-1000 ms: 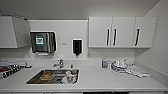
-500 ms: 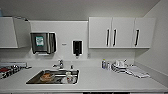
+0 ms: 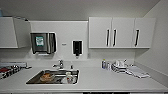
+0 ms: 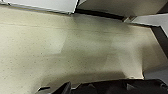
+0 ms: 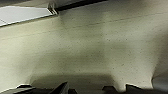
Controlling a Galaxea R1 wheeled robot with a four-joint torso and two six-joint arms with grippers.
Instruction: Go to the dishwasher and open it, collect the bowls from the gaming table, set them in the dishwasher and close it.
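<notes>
1. From the head camera I am facing a white counter (image 3: 100, 81) that runs along a white wall.
2. A steel sink (image 3: 53, 76) is set into the counter left of centre, with a tap (image 3: 60, 64) behind it.
3. Inside the sink lie a brownish round item (image 3: 46, 76) and a pale container (image 3: 69, 77); I cannot tell what either is.
4. On the wall above the sink hangs a grey towel dispenser (image 3: 43, 43), and to its right a small black dispenser (image 3: 77, 47).
5. White cabinets (image 3: 121, 32) with black handles hang at upper right; another white cabinet (image 3: 13, 32) hangs at upper left.
6. On the counter toward the right stand a small bottle (image 3: 103, 64), a cluster of pale dishes (image 3: 120, 66) and a folded cloth (image 3: 137, 72) next to them.
7. At the far left edge of the counter sits a rack of dark and red items (image 3: 8, 70), too blurred to identify.
8. I do not make out the dishwasher, the bowls or the gaming table from here, so I cannot place them.
9. The left wrist camera looks down on speckled beige floor (image 4: 75, 50), with a white panel (image 4: 45, 5) at one edge.
10. The right wrist camera shows the same floor (image 5: 87, 45) and a pale panel (image 5: 22, 15).
11. Dark robot parts fringe both wrist pictures; I cannot tell whether either tool is open or closed.
</notes>
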